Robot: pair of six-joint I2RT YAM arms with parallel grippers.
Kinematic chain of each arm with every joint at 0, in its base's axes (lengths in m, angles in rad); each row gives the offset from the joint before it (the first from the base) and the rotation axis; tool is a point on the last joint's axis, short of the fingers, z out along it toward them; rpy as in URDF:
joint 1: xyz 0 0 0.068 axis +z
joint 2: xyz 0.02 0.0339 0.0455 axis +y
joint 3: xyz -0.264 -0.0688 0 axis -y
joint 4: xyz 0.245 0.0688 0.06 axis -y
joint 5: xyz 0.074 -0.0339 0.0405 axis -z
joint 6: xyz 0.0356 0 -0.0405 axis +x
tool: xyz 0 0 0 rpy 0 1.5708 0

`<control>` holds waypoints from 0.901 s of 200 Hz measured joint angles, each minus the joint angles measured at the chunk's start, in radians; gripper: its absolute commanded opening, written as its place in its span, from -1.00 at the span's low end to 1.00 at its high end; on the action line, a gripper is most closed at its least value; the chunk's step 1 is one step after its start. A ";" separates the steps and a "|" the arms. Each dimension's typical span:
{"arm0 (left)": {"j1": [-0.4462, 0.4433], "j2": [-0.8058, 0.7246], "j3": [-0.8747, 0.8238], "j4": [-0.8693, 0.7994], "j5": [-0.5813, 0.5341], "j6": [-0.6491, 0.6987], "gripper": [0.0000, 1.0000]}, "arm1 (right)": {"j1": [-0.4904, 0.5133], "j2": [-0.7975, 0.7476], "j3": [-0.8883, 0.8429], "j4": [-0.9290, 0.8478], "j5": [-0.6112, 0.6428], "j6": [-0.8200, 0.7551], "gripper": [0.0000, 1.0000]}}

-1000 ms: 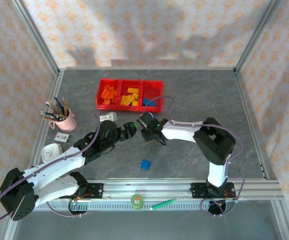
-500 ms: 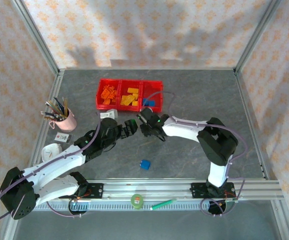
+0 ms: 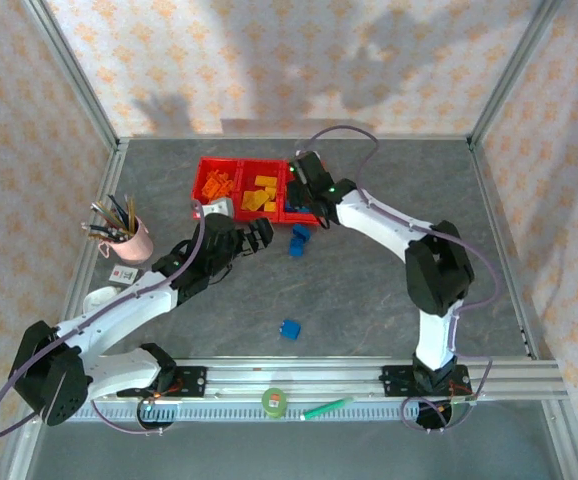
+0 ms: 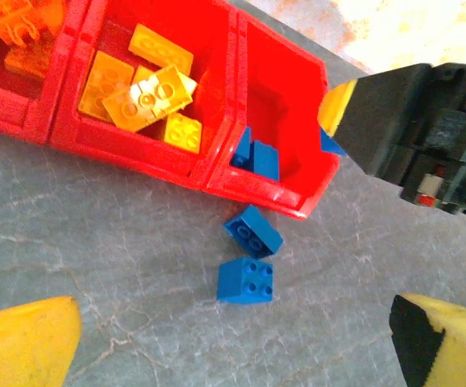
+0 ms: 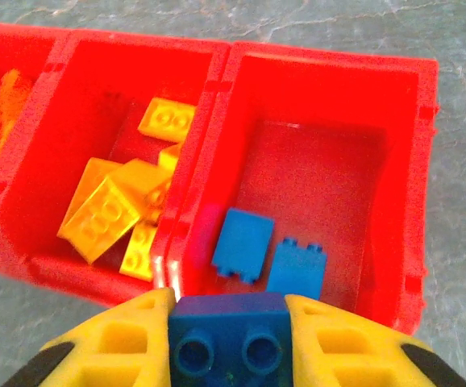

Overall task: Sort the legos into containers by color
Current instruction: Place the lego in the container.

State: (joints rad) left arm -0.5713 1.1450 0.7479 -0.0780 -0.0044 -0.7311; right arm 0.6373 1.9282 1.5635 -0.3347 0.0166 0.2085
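Note:
Three joined red bins [image 3: 259,163] stand at the back: orange bricks [image 3: 216,186] on the left, yellow bricks [image 3: 261,193] in the middle, blue bricks [image 5: 243,242] on the right. My right gripper [image 5: 231,322] hovers over the near edge of the right bin [image 5: 394,185], shut on a blue brick [image 5: 231,343]. Two blue bricks [image 4: 253,230] [image 4: 245,280] lie on the table just in front of that bin. My left gripper [image 4: 233,355] hangs open a little short of them, nothing between its yellow fingers [image 4: 23,347]. Another blue brick [image 3: 290,328] lies alone nearer the front.
A pink cup of pencils [image 3: 129,238] stands at the left, with a white dish [image 3: 101,300] and small cards nearby. A green tape roll [image 3: 273,401] and green pen [image 3: 327,407] rest on the front rail. Frame posts edge the table.
My right gripper has swung from the table's middle back to above the right bin, carrying the blue brick. My left gripper crept toward the bins. Two blue bricks now show before the bin.

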 measured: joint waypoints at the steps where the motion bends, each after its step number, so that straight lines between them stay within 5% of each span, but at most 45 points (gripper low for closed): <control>1: 0.001 0.001 0.001 0.000 0.000 0.000 0.98 | -0.001 0.003 0.002 0.000 0.000 0.000 -0.40; 62: 0.044 0.049 0.024 0.000 0.015 0.008 0.98 | -0.058 0.220 0.200 -0.010 0.025 0.011 -0.31; 91: 0.044 0.062 0.024 0.000 0.024 0.008 0.99 | -0.058 0.261 0.241 -0.018 0.034 0.006 -0.11; 142: 0.044 0.062 0.024 0.000 0.027 0.013 0.98 | -0.058 0.249 0.232 -0.021 0.032 -0.004 0.06; 180: 0.044 0.033 0.024 -0.005 0.043 0.022 0.98 | -0.035 0.080 0.035 -0.008 0.041 0.008 0.22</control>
State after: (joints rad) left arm -0.5270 1.1782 0.7715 -0.0830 0.0383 -0.7090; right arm 0.6022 2.0087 1.5990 -0.3431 0.0578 0.2161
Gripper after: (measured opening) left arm 0.992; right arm 0.590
